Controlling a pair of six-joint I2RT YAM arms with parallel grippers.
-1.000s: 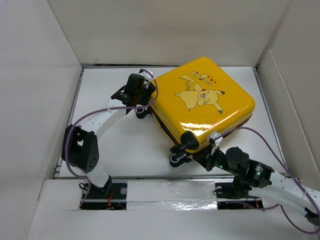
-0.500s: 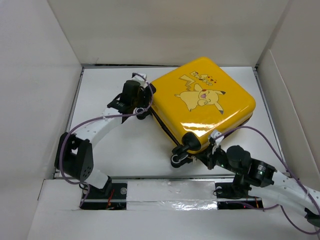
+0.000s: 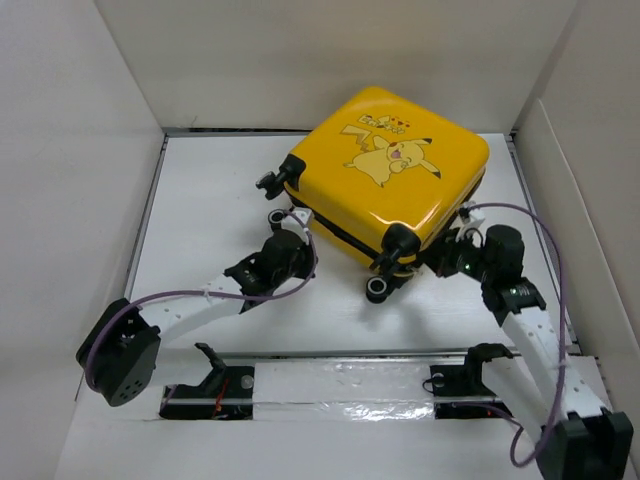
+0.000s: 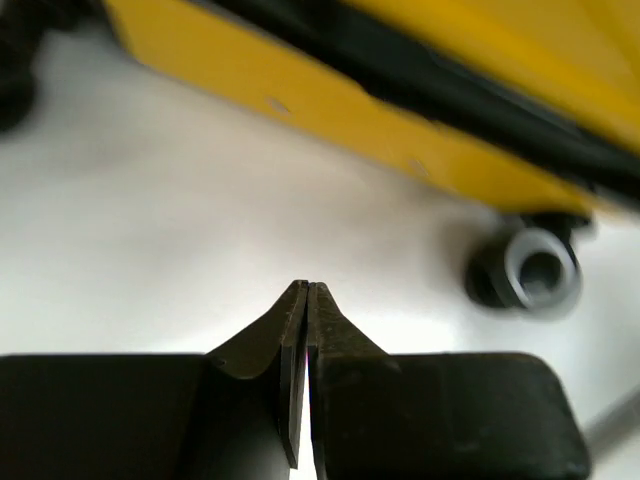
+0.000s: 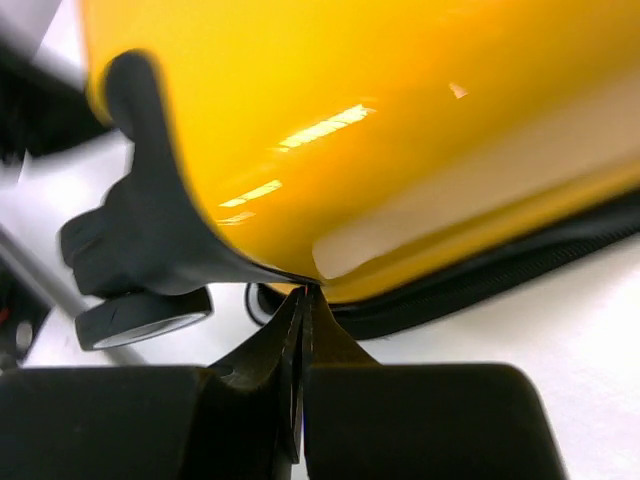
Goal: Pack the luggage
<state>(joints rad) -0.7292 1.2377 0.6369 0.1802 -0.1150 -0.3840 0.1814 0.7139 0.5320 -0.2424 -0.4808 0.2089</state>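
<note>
1. The luggage (image 3: pixel 385 185), still zipped, has slid toward the table's (image 3: pixel 200 260) far side.
2. My left gripper (image 4: pixel 305 288) has backed off, pinched together, empty.
3. My right gripper (image 5: pixel 303 292), likewise pinched and empty, noses its lower edge.
4. I judge that packing awaits opening.

A robot test cell in a lab: a white table (image 3: pixel 215 205) boxed in by plain white boards (image 3: pixel 330 60) left, far and right, two cabled arms (image 3: pixel 190 302) bolted to a taped rail (image 3: pixel 340 385) at its near edge.
</note>
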